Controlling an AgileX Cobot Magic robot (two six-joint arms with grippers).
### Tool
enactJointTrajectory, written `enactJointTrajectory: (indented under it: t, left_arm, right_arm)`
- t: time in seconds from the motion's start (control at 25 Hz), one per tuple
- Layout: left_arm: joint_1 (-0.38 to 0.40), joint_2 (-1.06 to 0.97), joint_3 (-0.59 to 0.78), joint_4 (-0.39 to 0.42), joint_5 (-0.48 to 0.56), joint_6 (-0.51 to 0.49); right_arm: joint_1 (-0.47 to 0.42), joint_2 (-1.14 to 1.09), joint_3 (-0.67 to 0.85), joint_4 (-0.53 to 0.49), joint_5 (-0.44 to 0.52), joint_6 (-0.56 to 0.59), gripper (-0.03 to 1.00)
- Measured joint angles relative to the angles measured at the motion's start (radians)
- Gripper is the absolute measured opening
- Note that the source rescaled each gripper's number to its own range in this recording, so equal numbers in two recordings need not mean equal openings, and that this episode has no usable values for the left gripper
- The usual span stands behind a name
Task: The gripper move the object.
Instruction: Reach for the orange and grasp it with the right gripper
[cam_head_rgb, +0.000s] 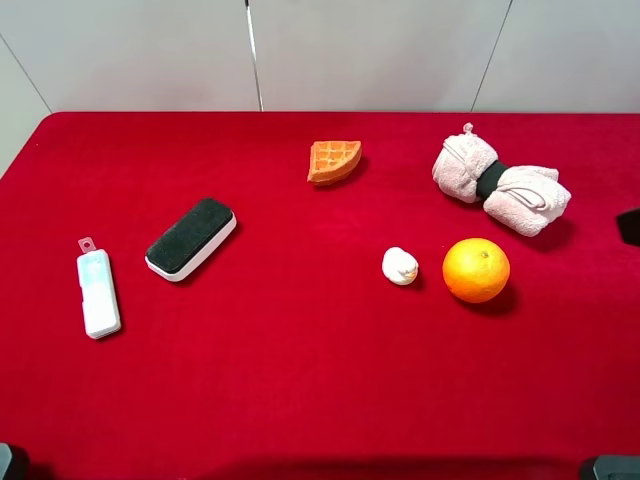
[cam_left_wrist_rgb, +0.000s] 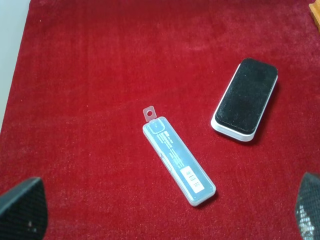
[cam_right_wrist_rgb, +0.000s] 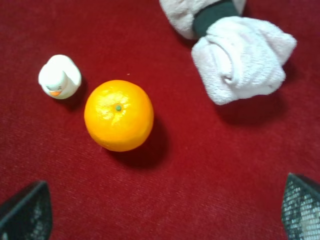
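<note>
Six loose items lie well spread over a red cloth-covered table (cam_head_rgb: 300, 400). The task's thing, a round bright orange fruit with dimpled skin (cam_head_rgb: 476, 270), rests on the right half. It is just beside but clear of a small white duck-shaped lump (cam_head_rgb: 400, 266), and near a rolled pale pink towel bound by a black band (cam_head_rgb: 500, 183). The right wrist view shows the fruit stem-end up with bare cloth on every side; this spacing probably leaves room for a finger to descend on each flank without nudging its neighbours. The right gripper (cam_right_wrist_rgb: 164, 215) hangs above the fruit with its two black fingertips far apart and nothing between them, a spread that suits so broad a body. The fruit sits off-centre of the gap, towards one finger, so a sideways correction seems needed before descent. The left gripper (cam_left_wrist_rgb: 165, 217), likewise spread and empty, hovers over a clear oblong plastic case (cam_left_wrist_rgb: 178, 160) and a black-faced white eraser block (cam_left_wrist_rgb: 245, 100). It is well apart from the fruit and presumably idle. An orange-brown waffle wedge (cam_head_rgb: 333, 162) lies towards the far edge.
</note>
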Motion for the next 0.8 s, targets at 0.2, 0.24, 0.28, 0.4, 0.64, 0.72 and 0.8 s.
enactJointTrajectory:
  t: [0.2,0.24,0.28,0.4,0.64,0.72,0.8]
  left_arm:
    - [0.0,0.0,0.0,0.0,0.0,0.0]
    - [0.0,0.0,0.0,0.0,0.0,0.0]
    - [0.0,0.0,0.0,0.0,0.0,0.0]
    - [0.0,0.0,0.0,0.0,0.0,0.0]
    - [0.0,0.0,0.0,0.0,0.0,0.0]
    - [0.0,0.0,0.0,0.0,0.0,0.0]
    - [0.0,0.0,0.0,0.0,0.0,0.0]
  right_arm:
    - [0.003,0.103,-0.011,0.042,-0.033,-0.04,1.0]
    - [0.011,0.124,-0.013,0.042,-0.04,-0.042,1.0]
    - [0.023,0.147,-0.018,0.042,-0.047,-0.044,1.0]
    - [0.08,0.219,-0.039,0.033,-0.072,-0.05,1.0]
    - [0.131,0.398,-0.092,0.018,-0.107,-0.052,1.0]
    - [0.131,0.46,-0.11,0.018,-0.115,-0.052,1.0]
    - [0.131,0.51,-0.123,0.018,-0.122,-0.052,1.0]
